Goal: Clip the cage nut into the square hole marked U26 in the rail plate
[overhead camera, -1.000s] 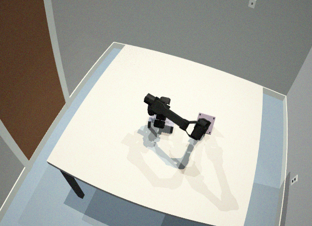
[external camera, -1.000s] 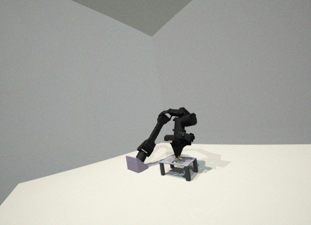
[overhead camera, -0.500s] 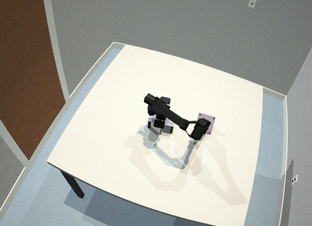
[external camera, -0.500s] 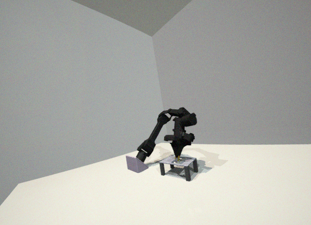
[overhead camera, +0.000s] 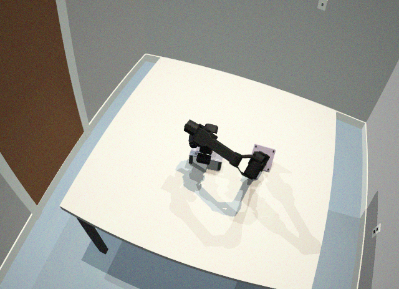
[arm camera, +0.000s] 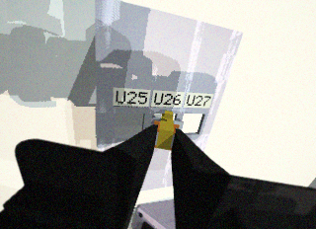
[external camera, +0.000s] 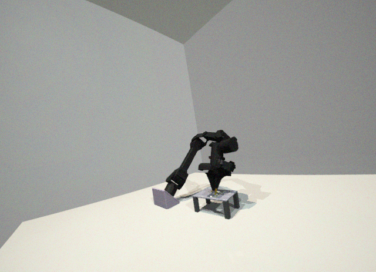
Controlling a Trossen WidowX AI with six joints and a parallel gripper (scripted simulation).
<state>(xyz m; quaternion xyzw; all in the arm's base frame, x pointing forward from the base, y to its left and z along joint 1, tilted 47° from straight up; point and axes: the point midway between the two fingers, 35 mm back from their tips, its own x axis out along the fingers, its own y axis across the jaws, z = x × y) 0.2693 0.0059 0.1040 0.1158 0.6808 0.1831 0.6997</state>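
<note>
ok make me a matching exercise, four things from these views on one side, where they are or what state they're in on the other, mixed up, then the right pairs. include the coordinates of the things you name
1. cage nut [external camera: 215, 191] [arm camera: 166, 132]
2. hand [external camera: 215, 188] [arm camera: 165, 131]
3. U27 label [arm camera: 198, 101]
4. rail plate [external camera: 198, 194] [arm camera: 163, 37]

A. raised on dark legs
B. shut on something yellow
C. between the fingertips, by the U26 hole
D. right of the U26 label in the wrist view

Pairs: 1-C; 2-B; 3-D; 4-A
</note>
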